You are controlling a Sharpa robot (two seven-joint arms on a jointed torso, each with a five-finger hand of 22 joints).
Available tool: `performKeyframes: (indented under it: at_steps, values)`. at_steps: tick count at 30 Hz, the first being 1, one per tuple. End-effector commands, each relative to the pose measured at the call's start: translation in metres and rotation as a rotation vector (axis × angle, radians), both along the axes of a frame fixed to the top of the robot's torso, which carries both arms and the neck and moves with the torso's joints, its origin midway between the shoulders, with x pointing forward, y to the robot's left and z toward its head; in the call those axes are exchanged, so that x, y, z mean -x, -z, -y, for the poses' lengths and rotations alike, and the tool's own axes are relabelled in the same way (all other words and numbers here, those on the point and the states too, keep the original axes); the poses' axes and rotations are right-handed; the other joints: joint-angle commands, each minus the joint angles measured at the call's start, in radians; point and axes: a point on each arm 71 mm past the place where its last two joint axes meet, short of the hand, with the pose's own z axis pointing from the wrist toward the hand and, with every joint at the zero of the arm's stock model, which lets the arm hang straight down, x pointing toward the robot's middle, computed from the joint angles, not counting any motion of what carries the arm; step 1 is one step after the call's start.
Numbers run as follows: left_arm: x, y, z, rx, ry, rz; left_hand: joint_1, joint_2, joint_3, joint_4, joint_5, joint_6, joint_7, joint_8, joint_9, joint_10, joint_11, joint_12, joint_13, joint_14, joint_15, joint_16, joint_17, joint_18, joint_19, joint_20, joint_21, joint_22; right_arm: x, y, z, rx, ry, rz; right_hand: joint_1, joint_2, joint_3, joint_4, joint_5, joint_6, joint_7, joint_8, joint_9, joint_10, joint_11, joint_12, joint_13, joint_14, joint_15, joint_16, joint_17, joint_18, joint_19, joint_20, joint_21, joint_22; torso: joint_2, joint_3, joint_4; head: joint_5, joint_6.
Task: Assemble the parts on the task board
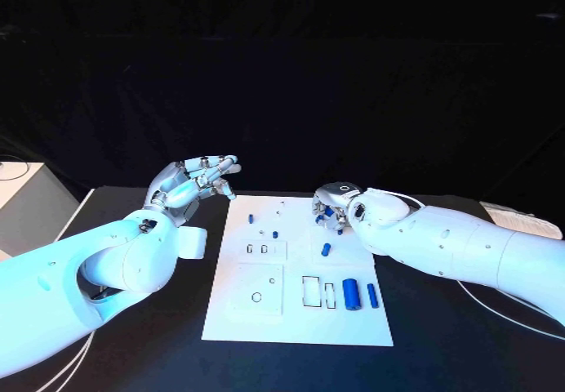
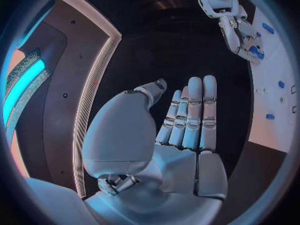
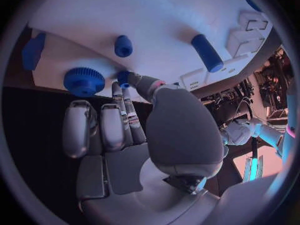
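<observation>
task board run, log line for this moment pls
left hand: open, raised beside task board | right hand: fingertips at small blue part on board, grip unclear

Left hand [image 1: 189, 186] raised, fingers [image 2: 195, 105] straight; right hand [image 1: 333, 204] pinching.

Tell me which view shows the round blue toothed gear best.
Right wrist view: the round blue toothed gear sits close, teeth plain, beside the right hand. In the head and left wrist views that hand largely covers it; I cannot pick it out.
</observation>
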Motion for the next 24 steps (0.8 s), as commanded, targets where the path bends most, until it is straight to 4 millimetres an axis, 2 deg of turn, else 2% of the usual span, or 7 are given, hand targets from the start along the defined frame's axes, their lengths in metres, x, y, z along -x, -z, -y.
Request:
performKeyframes:
  at_steps: [1, 8, 11, 13, 15, 24]
  values:
    - [0.000, -0.002, 0.001, 0.002, 0.003, 0.008, -0.012, -0.001, 0.007, 0.001, 0.001, -0.002, 0.005, 0.001, 0.000, 0.001, 0.007, -0.006, 0.002, -0.005, 0.001, 0.004, -0.001, 0.012, -0.006, 0.000, 0.006, 0.001, 0.001, 0.002, 0.000, 0.020, -0.003, -0.019, -0.001, 0.012, 0.006, 0.000, 0.004, 0.011, -0.002, 0.009, 0.004, 0.013, -0.001, 0.007, 0.002, 0.030, -0.004, 0.005, 0.001, -0.017, 0.008, -0.003, 0.006, 0.006, 0.001, -0.0007, 0.0008, 0.000, -0.003]
    - [0.000, -0.001, 0.000, 0.001, 0.002, 0.007, -0.012, 0.000, 0.007, 0.002, 0.001, -0.002, 0.005, 0.001, 0.000, 0.001, 0.007, -0.006, 0.002, -0.006, 0.001, 0.004, -0.001, 0.012, -0.007, 0.000, 0.007, 0.002, 0.001, 0.002, 0.002, 0.024, 0.004, -0.006, 0.003, 0.016, 0.010, -0.002, 0.004, 0.019, -0.004, 0.015, 0.009, 0.024, -0.004, 0.008, 0.003, 0.029, -0.006, 0.008, 0.000, -0.018, 0.010, -0.004, 0.011, 0.014, 0.001, 0.0003, -0.0003, 0.002, -0.005]
    - [0.000, -0.001, 0.000, 0.001, 0.001, 0.007, -0.012, 0.000, 0.007, 0.002, 0.001, -0.002, 0.005, 0.001, 0.000, 0.001, 0.007, -0.006, 0.002, -0.006, 0.001, 0.004, -0.001, 0.012, -0.007, 0.000, 0.007, 0.002, 0.002, 0.000, 0.002, 0.014, 0.004, 0.021, 0.027, 0.031, 0.026, -0.017, 0.001, 0.033, -0.009, 0.026, 0.018, 0.043, -0.009, 0.010, 0.005, 0.028, -0.011, 0.012, 0.000, -0.019, 0.012, -0.008, 0.017, 0.022, 0.002, 0.0001, -0.0002, 0.003, -0.005]
    - [0.000, -0.001, -0.001, 0.001, 0.001, 0.006, -0.012, 0.000, 0.007, 0.002, 0.001, -0.002, 0.005, 0.001, 0.000, 0.001, 0.007, -0.006, 0.002, -0.006, 0.001, 0.004, -0.001, 0.012, -0.007, 0.000, 0.007, 0.002, 0.002, -0.003, 0.001, 0.000, 0.002, 0.047, 0.054, 0.051, 0.045, -0.036, -0.005, 0.051, -0.014, 0.039, 0.028, 0.067, -0.016, 0.017, 0.010, 0.028, -0.017, 0.015, -0.001, -0.021, 0.016, -0.013, 0.025, 0.034, 0.002, 0.0003, -0.0005, 0.004, -0.005]
    - [0.000, -0.001, -0.001, 0.001, 0.000, 0.006, -0.012, 0.000, 0.007, 0.002, 0.001, -0.002, 0.005, 0.001, 0.000, 0.001, 0.007, -0.006, 0.002, -0.006, 0.001, 0.004, -0.001, 0.012, -0.007, 0.000, 0.007, 0.002, 0.003, -0.005, 0.001, -0.015, 0.001, 0.073, 0.070, 0.062, 0.055, -0.055, -0.001, 0.063, -0.018, 0.050, 0.039, 0.092, -0.023, 0.025, 0.018, 0.027, -0.023, 0.018, -0.002, -0.022, 0.018, -0.018, 0.032, 0.044, 0.002, 0.0005, -0.0006, 0.004, -0.004]
    - [-0.001, -0.001, -0.003, -0.002, -0.008, 0.005, -0.012, 0.000, 0.007, 0.002, 0.001, -0.002, 0.005, 0.001, 0.000, 0.001, 0.007, -0.006, 0.002, -0.006, 0.001, 0.004, -0.001, 0.012, -0.007, 0.000, 0.007, 0.002, 0.007, -0.014, -0.001, -0.080, 0.010, 0.163, 0.066, 0.076, 0.061, -0.073, 0.011, 0.081, -0.027, 0.074, 0.065, 0.126, -0.034, 0.032, 0.036, 0.027, -0.031, 0.024, -0.002, -0.027, 0.026, -0.027, 0.050, 0.070, 0.003, -0.0010, -0.0003, 0.004, -0.004]
